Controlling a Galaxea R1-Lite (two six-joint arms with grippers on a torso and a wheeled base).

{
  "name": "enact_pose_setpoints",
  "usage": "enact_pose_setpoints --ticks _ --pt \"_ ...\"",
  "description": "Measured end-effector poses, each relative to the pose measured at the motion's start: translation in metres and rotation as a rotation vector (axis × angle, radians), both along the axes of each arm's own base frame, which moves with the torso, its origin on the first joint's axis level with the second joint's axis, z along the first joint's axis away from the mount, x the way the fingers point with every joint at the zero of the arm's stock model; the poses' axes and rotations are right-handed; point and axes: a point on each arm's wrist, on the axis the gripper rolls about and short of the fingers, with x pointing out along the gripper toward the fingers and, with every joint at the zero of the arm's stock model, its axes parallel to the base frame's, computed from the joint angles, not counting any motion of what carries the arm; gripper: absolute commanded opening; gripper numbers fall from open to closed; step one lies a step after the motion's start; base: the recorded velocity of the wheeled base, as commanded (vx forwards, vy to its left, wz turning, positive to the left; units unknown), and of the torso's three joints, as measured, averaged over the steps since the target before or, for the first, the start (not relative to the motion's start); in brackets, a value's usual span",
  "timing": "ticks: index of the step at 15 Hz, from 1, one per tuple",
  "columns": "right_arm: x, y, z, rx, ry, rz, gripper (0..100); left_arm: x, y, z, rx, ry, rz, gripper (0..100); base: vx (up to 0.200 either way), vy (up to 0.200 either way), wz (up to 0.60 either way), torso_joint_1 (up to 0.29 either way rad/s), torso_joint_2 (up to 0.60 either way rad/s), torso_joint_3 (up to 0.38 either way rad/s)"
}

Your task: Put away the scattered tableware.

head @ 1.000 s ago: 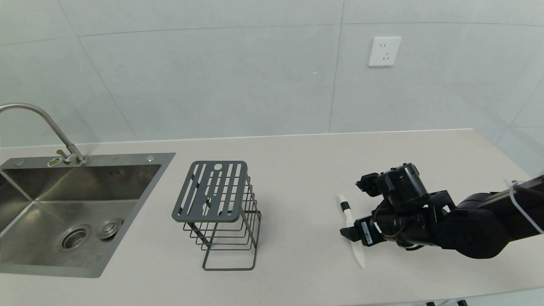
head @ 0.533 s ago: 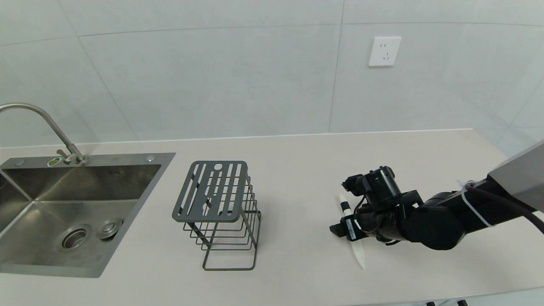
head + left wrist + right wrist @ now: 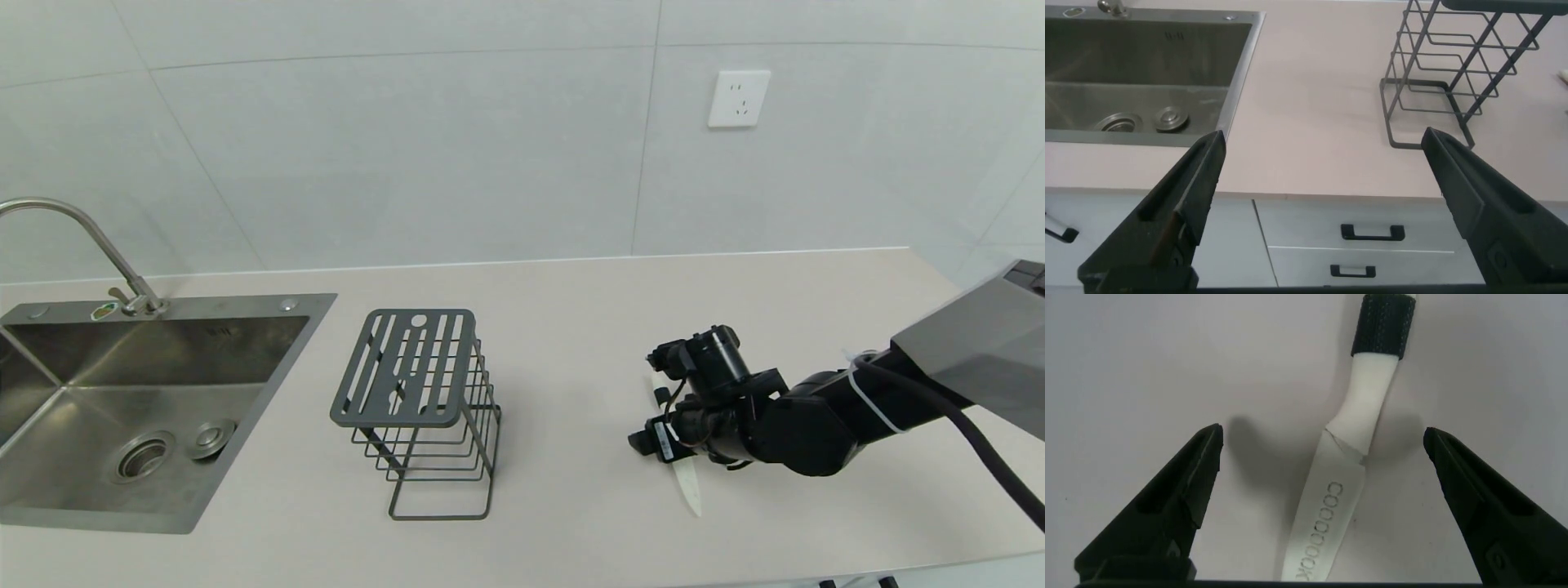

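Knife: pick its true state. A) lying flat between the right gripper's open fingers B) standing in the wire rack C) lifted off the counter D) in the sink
A: the knife lies flat on the counter, and the right gripper is open on either side of it without touching it.

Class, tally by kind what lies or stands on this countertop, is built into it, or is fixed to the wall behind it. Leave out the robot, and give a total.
White knife with a black band on its handle: 1
Dark grey wire rack: 1
Steel sink: 1
Curved steel faucet: 1
White wall socket: 1
Total: 5
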Motion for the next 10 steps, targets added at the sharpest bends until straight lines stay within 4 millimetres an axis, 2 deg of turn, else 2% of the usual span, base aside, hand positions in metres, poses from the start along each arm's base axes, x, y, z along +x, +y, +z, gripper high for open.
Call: enact_pose_setpoints --ticks 3,4,10 --pt "0.001 0.000 -0.002 -0.004 0.001 -0.003 100 0.000 0.000 0.000 0.000 0.000 0.000 100 0.000 0.000 0.00 0.000 0.00 0.000" --pt "0.000 0.000 -0.003 -0.007 0.005 -0.003 0 0.000 0.000 0.000 0.000 0.000 0.000 100 0.000 0.000 0.00 0.000 0.00 0.000" --pt "-0.006 -0.009 -0.014 -0.035 0.046 -0.014 0 0.000 0.000 0.000 0.000 0.000 0.000 100 0.000 0.000 0.00 0.000 0.00 0.000"
